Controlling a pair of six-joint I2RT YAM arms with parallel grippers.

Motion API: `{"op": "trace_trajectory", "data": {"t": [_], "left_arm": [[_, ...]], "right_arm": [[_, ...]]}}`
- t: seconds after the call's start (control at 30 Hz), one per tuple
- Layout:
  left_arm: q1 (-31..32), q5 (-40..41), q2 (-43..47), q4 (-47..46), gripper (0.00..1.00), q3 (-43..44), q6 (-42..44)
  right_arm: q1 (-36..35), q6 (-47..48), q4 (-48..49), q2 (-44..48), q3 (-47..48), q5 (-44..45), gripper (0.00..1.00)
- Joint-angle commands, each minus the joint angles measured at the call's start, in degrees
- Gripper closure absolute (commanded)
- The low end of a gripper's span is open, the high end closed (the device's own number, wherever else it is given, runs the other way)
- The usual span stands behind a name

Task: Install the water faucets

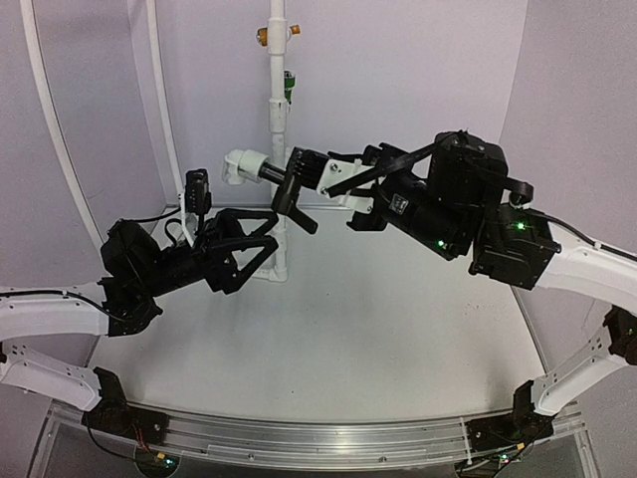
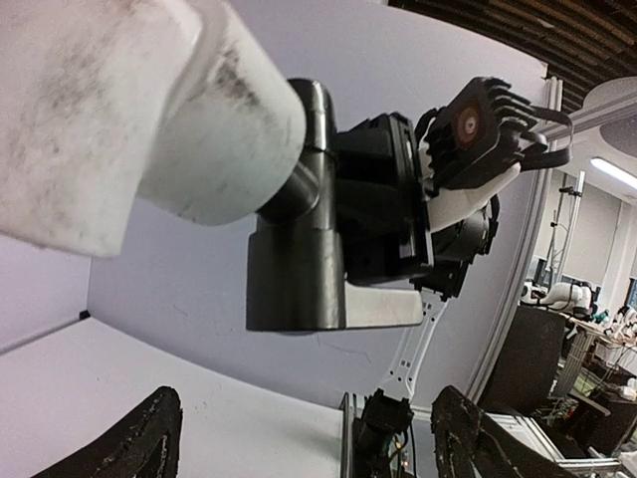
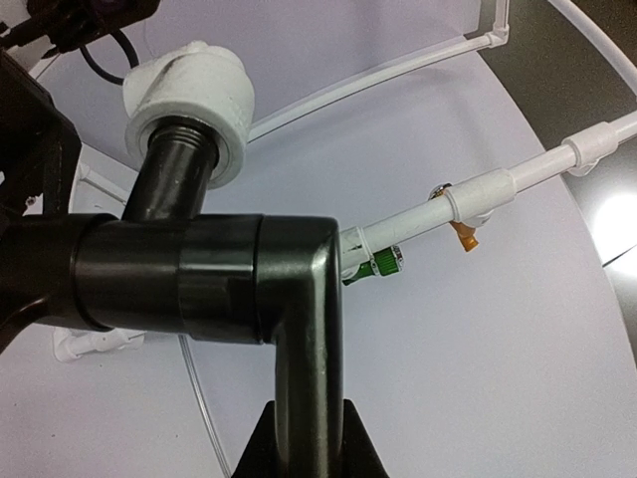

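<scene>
One faucet (image 3: 209, 279) is clamped in the right gripper (image 1: 304, 186), its threaded stem already in a white fitting (image 3: 189, 95) held up off the pipe (image 1: 279, 110). Left gripper (image 1: 267, 237) is raised and open, close by the faucet. Bringing the left gripper to the faucet looks to be the step; next calls for closing it on the faucet.

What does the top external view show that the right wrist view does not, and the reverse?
Only top external: the left arm and right arm whole, down to their bases. Only right wrist: the thread on the neck of the black faucet, where it enters the white fitting. Both: the faucet gripped by the right hand, the fitting, and the white pipe with its green valve and orange valve.
</scene>
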State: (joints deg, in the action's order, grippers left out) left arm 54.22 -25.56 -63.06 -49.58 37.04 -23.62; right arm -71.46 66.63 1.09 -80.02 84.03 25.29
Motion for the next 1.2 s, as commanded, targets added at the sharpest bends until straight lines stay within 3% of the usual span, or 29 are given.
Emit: {"op": "trace_trajectory", "data": {"t": [0.0,0.43,0.67,1.17], "left_arm": [[1.09,3.57,-2.17,-13.13,0.16,0.41,1.98],[1.73,3.17,-7.09,-21.22,0.36,2.94,-0.81],[1.76,1.19,-8.95,-27.05,0.27,3.54,-5.28],[1.76,-1.75,-10.8,-30.09,0.21,4.53,-10.89]], "right_arm": [[-0.37,-7.37,9.58,-0.48,4.42,0.87,1.0],[-1.27,-8.4,12.2,-1.07,3.3,0.05,1.0],[-1.75,-7.41,14.91,-0.86,1.78,0.07,1.0],[-1.84,-6.13,18.34,-0.54,1.18,1.13,1.0]]}}
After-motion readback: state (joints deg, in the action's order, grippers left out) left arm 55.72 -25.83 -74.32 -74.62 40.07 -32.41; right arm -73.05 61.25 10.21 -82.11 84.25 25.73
